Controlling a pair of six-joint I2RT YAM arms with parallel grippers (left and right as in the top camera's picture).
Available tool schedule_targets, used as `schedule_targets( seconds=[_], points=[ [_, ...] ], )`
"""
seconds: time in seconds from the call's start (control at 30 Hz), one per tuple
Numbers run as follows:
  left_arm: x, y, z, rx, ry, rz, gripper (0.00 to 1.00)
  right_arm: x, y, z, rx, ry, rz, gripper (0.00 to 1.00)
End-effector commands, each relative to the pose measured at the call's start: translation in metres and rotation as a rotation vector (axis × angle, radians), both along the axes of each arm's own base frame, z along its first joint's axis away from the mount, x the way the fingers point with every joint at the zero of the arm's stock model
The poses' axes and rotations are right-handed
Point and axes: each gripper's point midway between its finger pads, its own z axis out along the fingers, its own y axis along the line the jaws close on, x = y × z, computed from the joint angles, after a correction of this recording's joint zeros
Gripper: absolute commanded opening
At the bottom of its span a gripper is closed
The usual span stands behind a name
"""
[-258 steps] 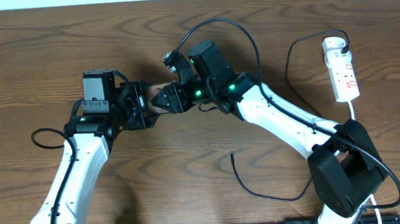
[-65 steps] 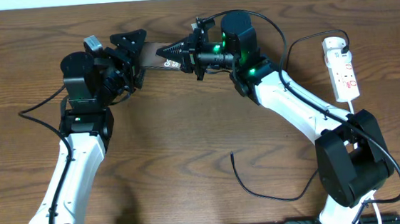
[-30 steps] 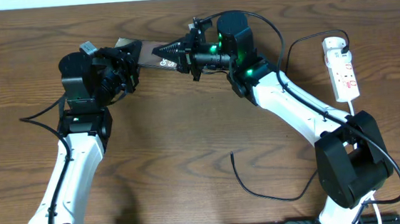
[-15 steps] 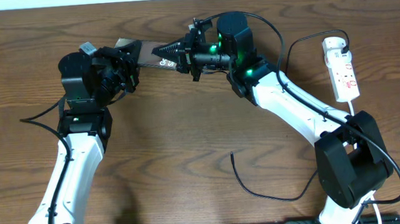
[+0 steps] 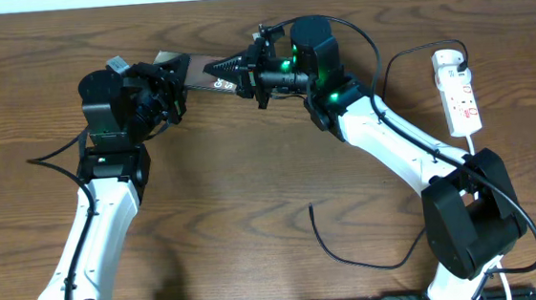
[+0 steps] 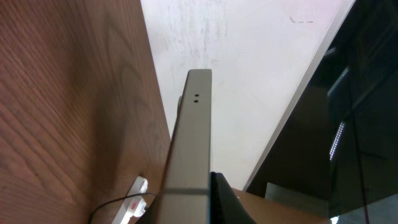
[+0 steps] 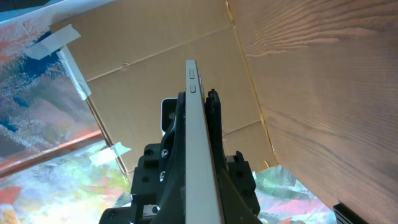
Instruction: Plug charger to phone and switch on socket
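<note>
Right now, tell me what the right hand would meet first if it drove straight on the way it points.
The phone: the right hand grips one end, pointing along it. Beyond sits the left hand, though depth is unclear.

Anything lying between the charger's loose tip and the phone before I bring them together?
Nothing visible. Only bare table separates the charger tip from the phone, which the left gripper and right gripper hold well above the table; neither is free to fetch it.
</note>
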Motion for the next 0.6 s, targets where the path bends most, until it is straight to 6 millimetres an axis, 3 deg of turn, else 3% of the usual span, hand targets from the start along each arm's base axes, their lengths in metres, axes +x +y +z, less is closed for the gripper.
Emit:
schedule_targets(
  seconds=[0.0, 0.57],
  points=[
    [0.0036, -0.0018, 0.0226, 0.039, -0.08, -0.013, 0.08, -0.0259, 0.0167, 0.0033, -0.008, -0.075, 0.106, 0.01],
    [0.0052, 0.0011, 0.0222, 0.023, -0.068, 0.011, 0.08, -0.0222, 0.0161, 0.0027, -0.01, -0.062, 0.083, 0.01]
  ],
)
